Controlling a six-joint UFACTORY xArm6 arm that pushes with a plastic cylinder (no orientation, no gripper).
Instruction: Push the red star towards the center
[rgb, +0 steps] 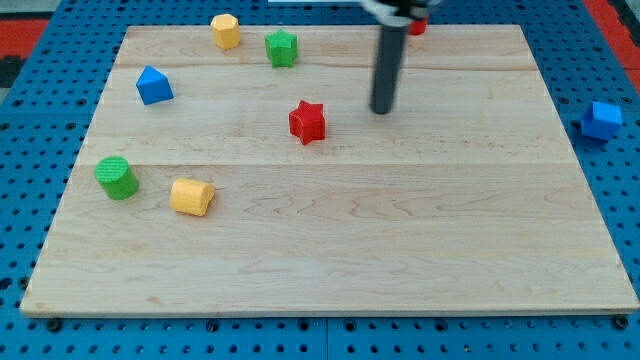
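The red star (308, 122) lies on the wooden board (330, 250), a little above and left of the board's middle. My tip (382, 110) is at the lower end of the dark rod, to the right of the red star and slightly higher in the view, apart from it by a clear gap.
A green star (282, 47) and a yellow hexagon block (226, 31) lie near the top edge. A blue block (153, 86) is at the upper left. A green cylinder (117, 177) and a yellow cylinder (192, 196) lie at the left. A red block (417, 27) shows behind the rod. A blue block (601, 119) lies off the board at the right.
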